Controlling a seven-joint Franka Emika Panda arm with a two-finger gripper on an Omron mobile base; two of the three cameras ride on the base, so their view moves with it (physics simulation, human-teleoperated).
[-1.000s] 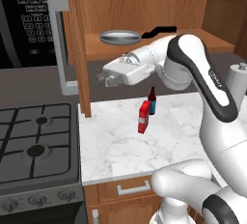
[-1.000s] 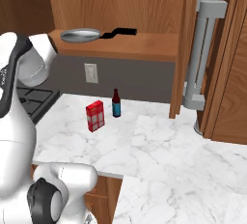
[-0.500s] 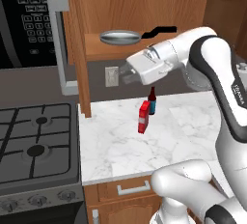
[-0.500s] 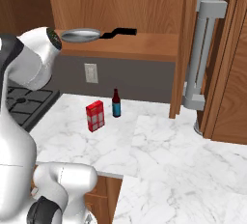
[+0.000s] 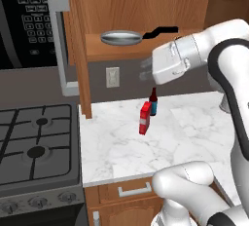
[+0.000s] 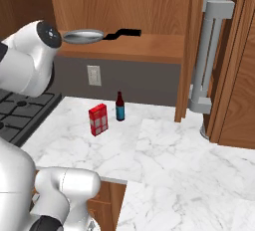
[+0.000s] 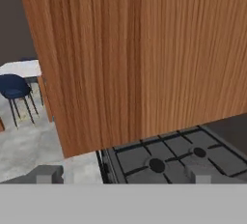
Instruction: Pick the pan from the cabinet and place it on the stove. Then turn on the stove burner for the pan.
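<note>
Pan [image 5: 120,37] flat on open cabinet [image 5: 146,6] shelf, black handle toward right; same in right base view [image 6: 83,37]. Cabinet door [image 5: 78,49] swung open, edge-on, bar handle [image 5: 61,45] on its left face. Gripper [image 5: 145,70] raised below shelf level, right of the door, pointing left; fingers blurred, empty, spread not readable. Door face close in front of the hand camera [image 7: 144,54]. Stove [image 5: 34,147] at lower left, grates bare. Red box [image 5: 145,118] and dark bottle [image 5: 153,102] just beside each other on marble counter [image 5: 185,137].
</note>
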